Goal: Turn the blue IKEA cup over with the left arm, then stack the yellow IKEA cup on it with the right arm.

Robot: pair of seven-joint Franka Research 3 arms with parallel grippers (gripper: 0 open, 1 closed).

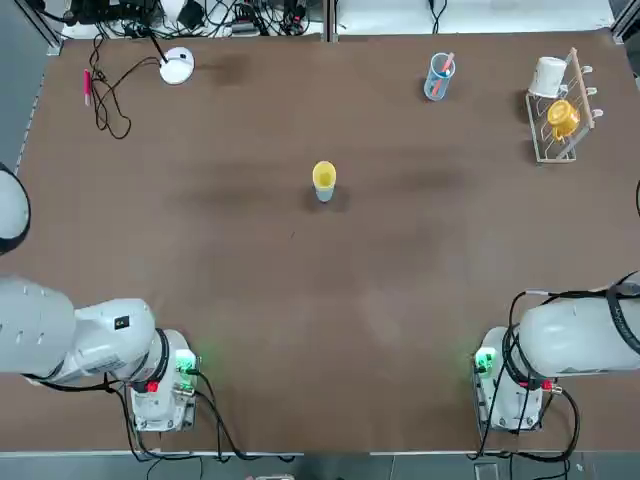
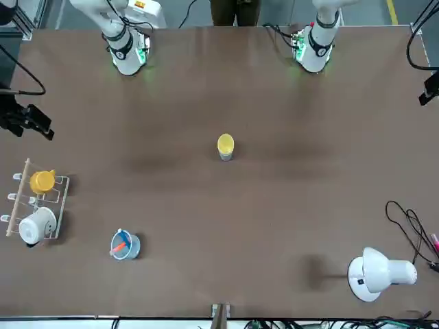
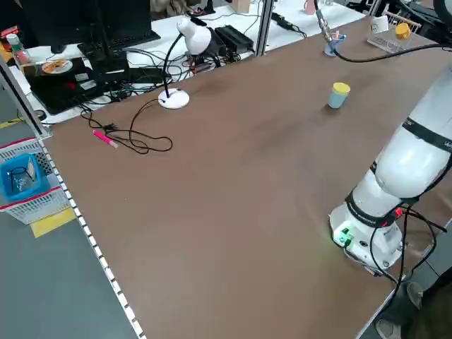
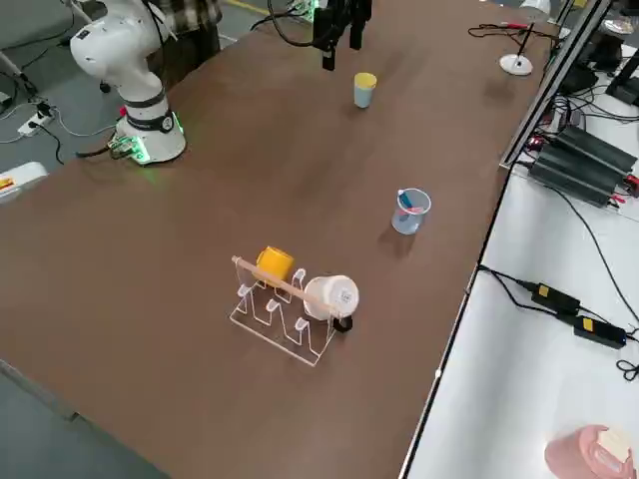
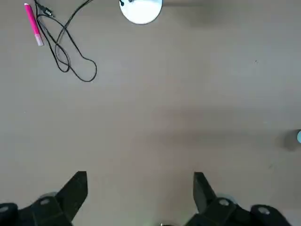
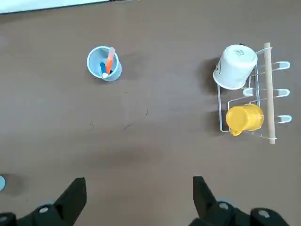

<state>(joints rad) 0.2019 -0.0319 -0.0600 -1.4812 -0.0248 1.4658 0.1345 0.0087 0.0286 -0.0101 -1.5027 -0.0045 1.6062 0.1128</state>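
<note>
Brown bench (image 1: 300, 330), cables and gear along the far edge, second white bench beyond it.

Left end effector (image 5: 140, 193): fingers spread wide, nothing between them, hanging above bare bench on the robot's left side. Its wrist view takes in the lamp base (image 5: 140, 9), a looped black cable (image 5: 66, 52) and a pink pen (image 5: 33, 23).

Right end effector (image 6: 140, 195): also wide open, empty, above bare bench on the robot's right side. Its wrist view takes in the tumbler (image 6: 104, 63) with coloured sticks and the rack (image 6: 254, 94) holding a white mug (image 6: 235, 67) and an orange-yellow mug (image 6: 244, 117).

Both arm bases sit at the near edge, green lights on.

Cups: mid-bench, well apart from both end effectors. Yellow cup (image 1: 324, 177) sits inside the blue cup (image 1: 324, 194), only a pale-blue band showing under it. The side views show the same: yellow above, blue below (image 3: 337, 100). Blue one probably upright, but can't confirm at this range.

Rest: lamp (image 1: 177, 66) at far left corner, tumbler far right of centre, rack at far right edge. White basket (image 3: 28, 180) on the floor beyond the bench's left edge.
</note>
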